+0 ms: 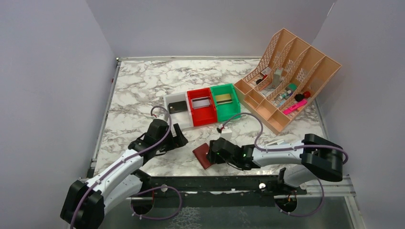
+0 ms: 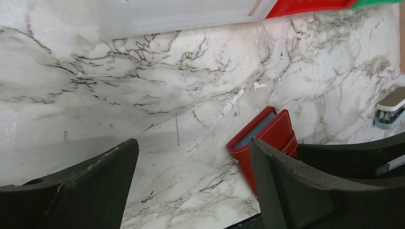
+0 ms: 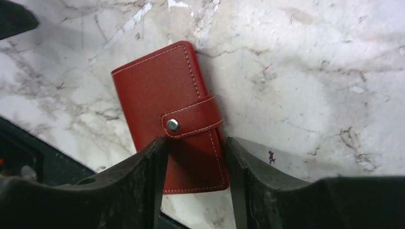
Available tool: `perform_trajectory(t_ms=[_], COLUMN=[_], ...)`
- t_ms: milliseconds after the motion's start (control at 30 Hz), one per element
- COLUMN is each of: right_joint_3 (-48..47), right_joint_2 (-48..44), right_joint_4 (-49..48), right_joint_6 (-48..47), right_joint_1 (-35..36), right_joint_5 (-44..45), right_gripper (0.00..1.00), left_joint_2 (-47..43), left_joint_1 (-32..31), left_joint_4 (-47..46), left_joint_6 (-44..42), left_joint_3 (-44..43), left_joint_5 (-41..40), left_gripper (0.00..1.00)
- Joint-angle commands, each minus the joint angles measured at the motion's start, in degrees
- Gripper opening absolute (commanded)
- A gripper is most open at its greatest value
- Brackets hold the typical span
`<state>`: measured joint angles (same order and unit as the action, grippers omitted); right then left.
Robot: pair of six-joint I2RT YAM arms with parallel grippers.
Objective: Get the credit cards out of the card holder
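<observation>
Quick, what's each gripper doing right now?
Left gripper: open, holding nothing.
Right gripper: straddling the card holder; whether it grips cannot be told.

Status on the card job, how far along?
Done: black card, grey card, gold card lie in the white bin, red bin, green bin. In hand: unclear; card holder lies closed on the table, right gripper straddling it, whether gripping cannot be told, left gripper open, empty. Left: likely nothing.

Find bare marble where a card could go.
Free: the table's far stretch behind the bins, left of the organizer; also its left side beside the white bin. Crowded: near centre, right gripper over the card holder, left gripper alongside.
</observation>
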<state>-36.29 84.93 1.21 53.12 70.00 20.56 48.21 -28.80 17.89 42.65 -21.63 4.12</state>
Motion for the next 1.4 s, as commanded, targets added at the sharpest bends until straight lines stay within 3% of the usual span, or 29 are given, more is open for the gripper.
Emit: perform_trajectory(t_ms=[0,100,200,267,300,400,567,800,1033,1133,1233,1367], right_joint_3=[6.0,3.1,-0.7,-1.7,-1.3,1.7,1.6,-0.1,-6.3,-7.0,-7.1,-8.6], right_joint_2=[-3.5,-6.0,-10.4,-13.9,-15.8,-21.1,-21.0,-11.5,-0.3,1.5,1.9,2.9], right_joint_4=[-7.7,-4.5,5.5,11.4,12.4,7.4,4.8,6.7,7.4,7.1,6.5,8.2], right_joint_6=[-0.1,-3.6,-5.1,-3.5,-3.3,-7.6,-10.8,-9.9,-11.9,-11.5,-11.4,-11.2], right_joint_1=[0.0,0.0,0.0,0.0,-0.1,-0.6,-3.1,-3.1,-2.9,-2.3,-1.8,-1.8], right_joint_5=[-10.3,-10.4,0.1,9.4,13.4,17.8,13.8,2.8,-4.5,-4.3,-4.6,-3.7], right_gripper=[0.57,0.64,0.74,0.97,1.00,0.99,0.98,0.74,0.60,0.60,0.60,0.60], left_joint_2=[4.6,6.2,6.8,7.3,7.5,8.3,11.7,14.1,13.3,10.0,6.9,5.4], left_joint_1=[-2.0,-7.7,-11.7,-13.1,-13.7,-16.0,-20.4,-28.2,-31.3,-31.3,-31.3,-31.3], left_joint_4=[-4.5,-4.5,-4.0,-2.8,-2.1,-0.7,3.6,10.2,10.8,10.7,10.5,9.8], left_joint_6=[-2.7,-2.6,-1.8,-1.1,-0.7,-0.3,0.6,5.9,11.0,12.4,11.9,11.9], left_joint_3=[-1.5,-3.4,-4.7,-5.6,-5.9,-7.8,-11.6,-12.8,-8.2,-5.5,-3.8,-2.9], left_joint_5=[4.9,0.7,-4.9,-8.4,-10.2,-15.3,-24.5,-37.0,-35.4,-33.8,-33.6,-33.7], left_gripper=[0.88,0.87,0.87,0.86,0.86,0.82,0.81,0.79,0.81,0.86,0.98,0.99])
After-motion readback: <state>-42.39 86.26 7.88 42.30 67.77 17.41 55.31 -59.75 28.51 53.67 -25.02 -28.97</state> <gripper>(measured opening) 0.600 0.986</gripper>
